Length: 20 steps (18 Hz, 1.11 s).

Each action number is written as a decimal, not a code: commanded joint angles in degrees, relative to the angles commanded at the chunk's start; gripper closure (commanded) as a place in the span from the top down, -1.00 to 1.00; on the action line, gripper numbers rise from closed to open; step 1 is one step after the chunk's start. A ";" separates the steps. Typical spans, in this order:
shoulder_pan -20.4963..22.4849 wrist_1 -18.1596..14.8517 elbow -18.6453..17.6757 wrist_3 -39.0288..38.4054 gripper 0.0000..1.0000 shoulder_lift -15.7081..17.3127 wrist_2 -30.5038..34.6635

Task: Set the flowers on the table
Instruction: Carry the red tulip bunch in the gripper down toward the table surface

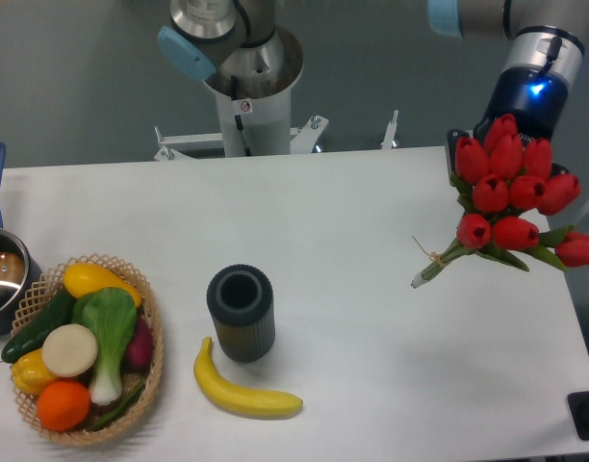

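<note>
Nothing can be read anywhere; the only sign is a small round red-and-white sticker (244, 105) on the robot base (248, 91) (upper middle, symbol too small to make out).

The arm (239, 38) is brushed silver metal with pale blue plastic joint caps, mounted on a white column bearing a small red-and-white sticker. Its wrist section (531, 82) is glossy dark blue with a small glowing blue spot

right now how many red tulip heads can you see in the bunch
10, clustered at the table's right edge: red tulips with green stems. Seven form the upper group nearest the arm, two sit in a lower row, one pokes out far right. Others may be hidden behind.
</note>
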 joint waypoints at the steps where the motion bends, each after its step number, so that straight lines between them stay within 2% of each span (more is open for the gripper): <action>1: -0.09 0.00 -0.61 0.35 -0.33 0.09 0.01; 3: -0.09 -0.17 -0.70 1.05 -0.33 0.26 1.14; 10: -0.53 -0.70 -0.70 0.62 -0.33 2.55 13.26; 12: -1.14 -1.23 -0.70 -0.35 -0.33 3.86 18.61; 20: -5.97 -0.79 -0.62 -1.67 -0.33 3.61 37.52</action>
